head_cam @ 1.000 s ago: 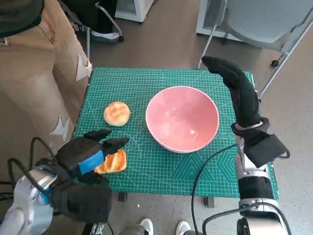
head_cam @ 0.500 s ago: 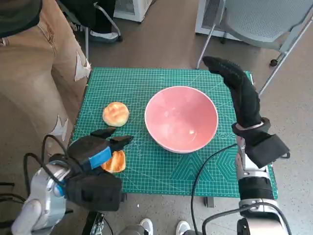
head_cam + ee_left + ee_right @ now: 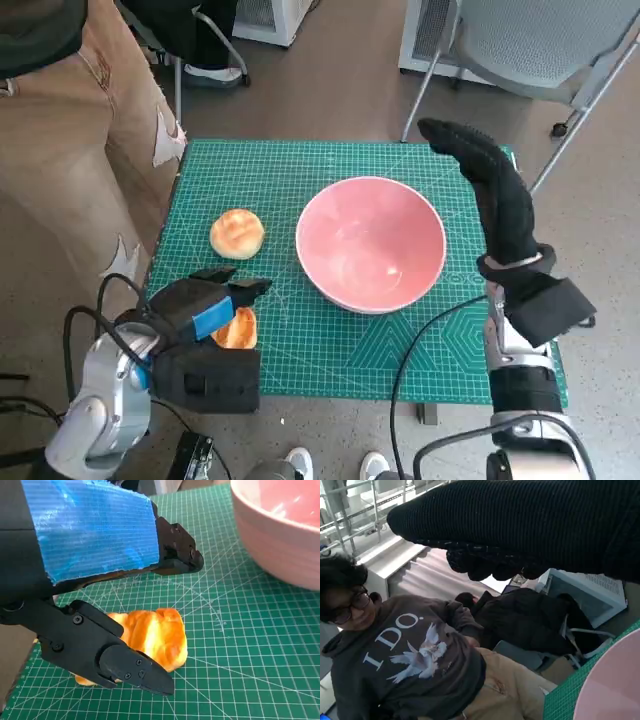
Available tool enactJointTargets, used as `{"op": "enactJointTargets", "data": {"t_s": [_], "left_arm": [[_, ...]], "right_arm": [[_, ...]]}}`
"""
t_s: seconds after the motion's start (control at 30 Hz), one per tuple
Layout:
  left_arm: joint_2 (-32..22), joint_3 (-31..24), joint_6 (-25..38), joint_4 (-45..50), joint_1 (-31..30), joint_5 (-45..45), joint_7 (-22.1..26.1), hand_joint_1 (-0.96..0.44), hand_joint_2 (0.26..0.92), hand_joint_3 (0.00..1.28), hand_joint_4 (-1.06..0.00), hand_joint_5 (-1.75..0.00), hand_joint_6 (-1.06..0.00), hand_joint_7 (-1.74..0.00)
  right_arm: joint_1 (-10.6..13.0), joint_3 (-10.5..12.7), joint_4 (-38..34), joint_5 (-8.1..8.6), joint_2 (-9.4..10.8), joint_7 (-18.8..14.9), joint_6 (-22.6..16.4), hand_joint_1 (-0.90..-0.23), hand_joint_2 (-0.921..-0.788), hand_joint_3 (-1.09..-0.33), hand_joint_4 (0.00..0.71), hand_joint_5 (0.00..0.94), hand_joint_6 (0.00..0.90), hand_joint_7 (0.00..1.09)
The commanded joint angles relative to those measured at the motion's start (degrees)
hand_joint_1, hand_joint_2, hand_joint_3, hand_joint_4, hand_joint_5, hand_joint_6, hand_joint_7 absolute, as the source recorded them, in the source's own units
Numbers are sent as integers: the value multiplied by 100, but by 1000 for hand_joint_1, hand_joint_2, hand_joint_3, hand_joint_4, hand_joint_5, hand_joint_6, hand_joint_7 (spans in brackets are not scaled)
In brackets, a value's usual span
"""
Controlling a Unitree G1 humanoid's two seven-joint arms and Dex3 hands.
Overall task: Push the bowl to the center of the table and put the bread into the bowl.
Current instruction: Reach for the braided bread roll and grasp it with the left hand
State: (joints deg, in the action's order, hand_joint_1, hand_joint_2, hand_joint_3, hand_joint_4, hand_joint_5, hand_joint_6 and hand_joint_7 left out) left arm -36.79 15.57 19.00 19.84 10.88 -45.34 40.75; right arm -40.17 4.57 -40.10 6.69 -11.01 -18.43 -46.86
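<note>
The green mat (image 3: 300,175) covers the small table, and the pink bowl (image 3: 371,243) sits on it a little right of the middle, empty; a person in tan trousers (image 3: 70,150) stands at the table's left edge and a grey chair (image 3: 540,45) stands beyond the far right corner. The right hand (image 3: 490,190) (gloved, holding nothing) is raised by the bowl's right rim with its fingers stretched out; it is well above the rim, not touching it. The left hand (image 3: 205,305) hangs over the near left corner, fingers (image 3: 122,662) parted and gripping nothing, with the near bread (image 3: 152,635) lying on the mat just beneath them; a round bun (image 3: 237,232) lies farther back, left of the bowl.
</note>
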Motion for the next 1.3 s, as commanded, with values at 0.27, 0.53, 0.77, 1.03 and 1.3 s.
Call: {"op": "enactJointTargets", "data": {"t_s": [0.27, 0.53, 0.77, 1.03, 1.3], "left_arm": [[10, -84, -214, -176, -130, 174, -209, 152, 862, 29, -742, -1046, -638, -668], [-47, -238, -489, -299, -244, 462, -387, 13, 639, 530, -754, -1265, -661, -1102], [-35, -251, -540, -434, -247, 463, -517, 5, 569, 691, -715, -1380, -642, -1154], [57, -176, -392, -602, -214, 333, -706, 4, 600, 637, -719, -1348, -635, -1154], [142, -85, -316, -756, -165, 229, -809, 3, 606, 628, -712, -1377, -645, -1115]], "right_arm": [[175, 55, 164, 156, -14, -132, 231, -694, -921, -852, 140, 1, -1, 415], [166, 67, 229, 221, -7, -162, 300, -703, -921, -844, 140, 1, -1, 417], [150, 70, 204, 243, 0, -189, 301, -711, -921, -835, 140, 1, -1, 416], [134, 91, 167, 258, 4, -235, 307, -715, -921, -831, 140, 0, -1, 416], [137, 111, 169, 262, -1, -274, 314, -709, -921, -831, 140, 0, -1, 417]]}}
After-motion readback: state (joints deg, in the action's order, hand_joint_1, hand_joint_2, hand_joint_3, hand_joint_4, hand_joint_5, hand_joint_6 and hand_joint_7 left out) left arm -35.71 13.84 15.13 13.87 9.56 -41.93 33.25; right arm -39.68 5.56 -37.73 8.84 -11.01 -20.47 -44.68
